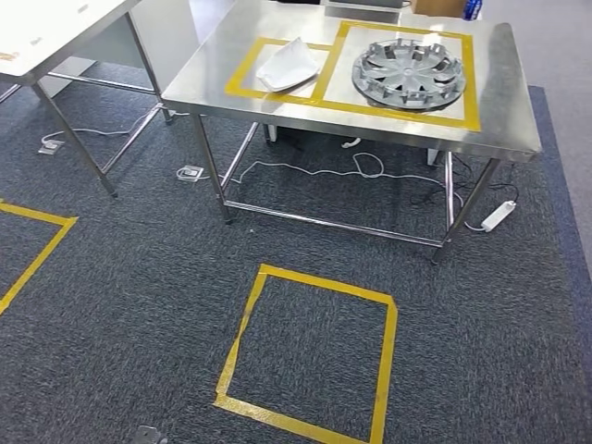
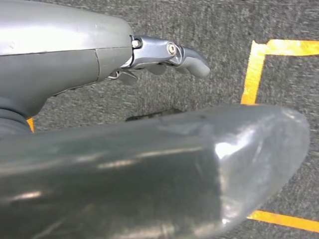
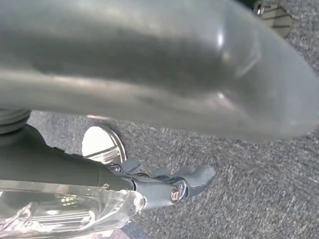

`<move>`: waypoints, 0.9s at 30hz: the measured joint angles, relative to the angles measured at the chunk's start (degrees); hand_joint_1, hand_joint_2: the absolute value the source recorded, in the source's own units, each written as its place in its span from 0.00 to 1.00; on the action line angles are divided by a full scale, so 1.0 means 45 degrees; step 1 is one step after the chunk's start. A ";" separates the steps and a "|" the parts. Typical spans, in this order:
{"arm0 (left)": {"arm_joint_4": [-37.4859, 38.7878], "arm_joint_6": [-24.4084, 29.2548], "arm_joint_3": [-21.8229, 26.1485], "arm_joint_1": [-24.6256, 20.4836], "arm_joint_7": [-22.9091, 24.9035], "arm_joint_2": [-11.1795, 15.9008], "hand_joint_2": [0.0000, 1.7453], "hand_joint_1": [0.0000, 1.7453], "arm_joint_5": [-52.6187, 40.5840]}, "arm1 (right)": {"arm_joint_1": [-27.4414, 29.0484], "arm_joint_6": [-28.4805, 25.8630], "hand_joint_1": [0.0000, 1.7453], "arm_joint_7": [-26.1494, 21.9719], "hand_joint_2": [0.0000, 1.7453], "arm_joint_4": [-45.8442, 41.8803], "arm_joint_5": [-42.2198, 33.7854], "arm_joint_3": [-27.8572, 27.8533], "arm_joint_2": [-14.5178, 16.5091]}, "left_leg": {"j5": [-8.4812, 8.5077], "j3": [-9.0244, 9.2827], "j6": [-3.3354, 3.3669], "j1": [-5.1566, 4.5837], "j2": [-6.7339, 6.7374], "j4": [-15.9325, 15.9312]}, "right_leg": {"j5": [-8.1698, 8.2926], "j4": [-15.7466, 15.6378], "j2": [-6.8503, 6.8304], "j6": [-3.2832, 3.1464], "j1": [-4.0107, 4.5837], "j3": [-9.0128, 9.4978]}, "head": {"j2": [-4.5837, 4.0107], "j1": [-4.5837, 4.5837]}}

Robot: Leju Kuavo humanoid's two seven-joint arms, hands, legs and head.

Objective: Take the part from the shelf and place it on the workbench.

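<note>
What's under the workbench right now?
Under the workbench: white cables and a power strip on the carpet. The tabletop hides whatever lies further back.

A workshop: steel workbench (image 1: 209, 88), yellow floor tape (image 1: 307, 356) marking zones (grey carpet (image 1: 140, 305) throughout).

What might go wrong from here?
Both taped boxes on the workbench are taken, by a white part and a hubcap, so another part set down may bump them. Cables and a power strip lie on the floor by its legs, a possible snag for feet.
</note>
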 joint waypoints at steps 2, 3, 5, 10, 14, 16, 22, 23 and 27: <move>0.0000 0.0070 0.0034 -0.0034 -0.0025 0.0006 0.00 0.00 0.0019 | 0.0049 -0.0012 0.00 0.0063 0.00 0.0000 -0.0015 -0.0052 0.0001 | -0.0033 -0.0034 -0.0142 0.0025 0.0058 0.0056 | 0.0067 0.0027 0.0238 -0.0213 -0.0009 -0.0148 | 0.0000 -0.0026; 0.0000 0.0102 0.0051 -0.0041 -0.0024 0.0012 0.00 0.00 0.0019 | 0.0070 -0.0022 0.00 0.0102 0.00 0.0000 -0.0020 -0.0083 0.0001 | -0.0203 -0.0121 -0.0228 0.0049 -0.0146 0.0236 | 0.0117 0.0018 0.0350 -0.0310 -0.0025 -0.0198 | 0.0000 -0.0042; 0.0000 0.0137 0.0078 -0.0026 -0.0009 0.0024 0.00 0.00 0.0041 | 0.0059 -0.0042 0.00 0.0136 0.00 0.0000 -0.0026 -0.0134 0.0001 | -0.0984 -0.0666 -0.0369 0.0105 -0.0775 0.1401 | 0.0231 0.0003 0.0590 -0.0471 -0.0063 -0.0300 | 0.0000 -0.0079; 0.0000 0.0325 0.0232 0.0019 0.0126 0.0035 0.00 0.00 0.0229 | 0.0081 -0.0081 0.00 0.0143 0.00 0.0000 -0.0064 -0.0239 0.0006 | -0.1510 -0.1797 -0.0361 0.0137 -0.1203 0.3676 | 0.0411 0.0028 0.1369 -0.0486 -0.0052 -0.0526 | 0.0000 -0.0092; 0.0000 0.0404 0.0293 -0.0007 0.0172 0.0053 0.00 0.00 0.0210 | 0.0046 -0.0109 0.00 0.0072 0.00 0.0000 0.0000 -0.0284 0.0015 | -0.0039 -0.0416 -0.0220 0.0244 -0.2153 0.0577 | 0.0515 0.0140 0.2032 -0.0292 -0.0016 -0.0680 | 0.0001 -0.0080; 0.0000 0.0315 0.0305 -0.0034 0.0194 0.0034 0.00 0.00 0.0165 | 0.0066 -0.0143 0.00 0.0070 0.00 0.0000 0.0074 -0.0285 0.0016 | -0.0054 -0.0362 -0.0113 0.0262 -0.2194 0.0310 | 0.0602 0.0185 0.2316 -0.0132 -0.0025 -0.0892 | 0.0001 -0.0074; 0.0000 0.0124 0.0395 0.0029 0.0192 0.0017 0.00 0.00 0.0104 | 0.0098 -0.0183 0.00 0.0112 0.00 0.0000 0.0169 -0.0288 0.0016 | 0.0074 -0.0493 0.0251 0.0240 -0.1114 0.0324 | -0.1098 0.3021 0.0894 0.0254 -0.0044 -0.2258 | 0.0000 0.0114; 0.0000 0.0121 0.0403 0.0046 0.0192 0.0022 0.00 0.00 0.0098 | 0.0093 -0.0182 0.00 0.0110 0.00 0.0000 0.0177 -0.0287 0.0016 | 0.0075 -0.0503 0.0256 0.0227 -0.0912 0.0330 | -0.1369 0.3699 0.0796 0.0292 -0.0062 -0.2501 | 0.0000 0.0112; 0.0000 0.0140 0.0412 0.0013 0.0192 0.0022 0.00 0.00 0.0092 | 0.0139 -0.0183 0.00 0.0142 0.00 0.0000 0.0192 -0.0290 0.0016 | 0.0033 -0.0469 0.0188 0.0212 -0.0262 0.0373 | -0.0479 0.1877 0.0364 0.0291 -0.0086 -0.1218 | 0.0000 0.0118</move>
